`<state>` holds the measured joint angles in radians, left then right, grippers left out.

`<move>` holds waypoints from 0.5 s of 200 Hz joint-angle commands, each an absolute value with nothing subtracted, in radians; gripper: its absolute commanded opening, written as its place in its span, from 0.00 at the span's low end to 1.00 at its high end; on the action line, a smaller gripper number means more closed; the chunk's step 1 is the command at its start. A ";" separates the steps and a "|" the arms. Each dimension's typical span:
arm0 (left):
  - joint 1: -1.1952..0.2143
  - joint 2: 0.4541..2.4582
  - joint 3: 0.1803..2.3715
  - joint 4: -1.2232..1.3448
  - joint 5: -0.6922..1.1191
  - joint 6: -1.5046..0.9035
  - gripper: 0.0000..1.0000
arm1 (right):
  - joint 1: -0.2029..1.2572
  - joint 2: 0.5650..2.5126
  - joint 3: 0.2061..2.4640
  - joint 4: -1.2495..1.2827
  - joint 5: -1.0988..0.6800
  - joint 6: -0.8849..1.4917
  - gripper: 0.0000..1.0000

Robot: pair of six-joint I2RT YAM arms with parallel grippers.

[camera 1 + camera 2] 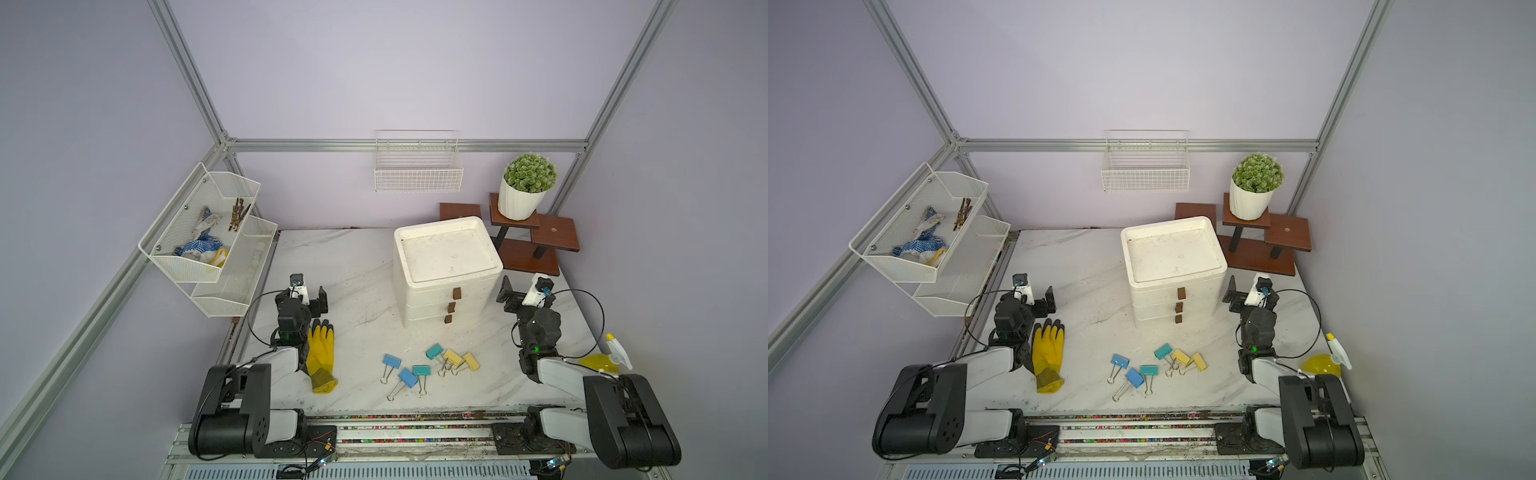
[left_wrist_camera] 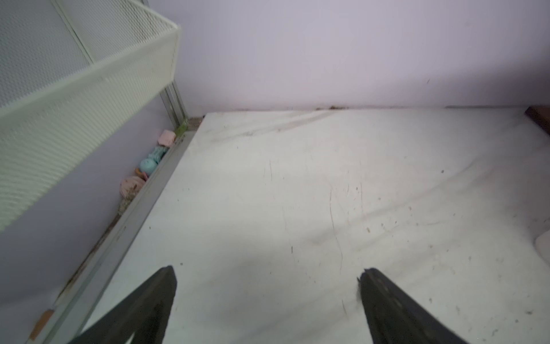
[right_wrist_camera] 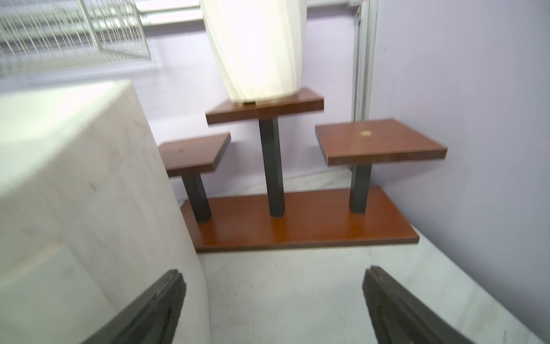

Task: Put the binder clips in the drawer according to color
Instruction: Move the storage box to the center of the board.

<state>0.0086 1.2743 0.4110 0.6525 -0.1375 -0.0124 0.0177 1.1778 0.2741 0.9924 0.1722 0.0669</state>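
Your left fingers (image 2: 143, 306) and right fingers (image 3: 401, 309) gape empty. The clips (image 1: 421, 370) lie on the surface (image 1: 357, 286) between them, closer to you. They look light and stiff, so pinch the coloured body, not the loose wire handles.

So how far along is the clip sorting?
Nothing looks done yet. All six clips lie on the table: the blue clips, teal clips and yellow clips. The drawers look shut. Nothing is in hand: the left fingers and right fingers are open and empty, one on each side of the drawers. Left to do: open the drawers and put every clip in by color.
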 commanded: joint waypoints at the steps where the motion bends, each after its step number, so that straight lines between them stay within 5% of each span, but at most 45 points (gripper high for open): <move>1: -0.021 1.151 0.541 0.475 -0.141 -0.036 1.00 | 0.023 1.034 0.384 0.748 0.209 0.084 0.99; 36: -0.119 1.062 0.800 0.175 -0.200 -0.057 1.00 | 0.023 0.900 0.694 0.260 0.253 0.271 0.99; 52: -0.131 1.077 0.976 -0.107 -0.255 -0.319 1.00 | 0.021 0.886 0.808 0.030 0.221 0.469 0.99; 65: -0.130 1.095 1.073 -0.339 -0.252 -0.499 1.00 | 0.021 0.852 0.769 0.039 0.216 0.617 0.99; 100: -0.081 1.132 1.095 -0.325 0.029 -0.589 1.00 | 0.018 0.789 0.705 0.085 0.034 0.691 0.99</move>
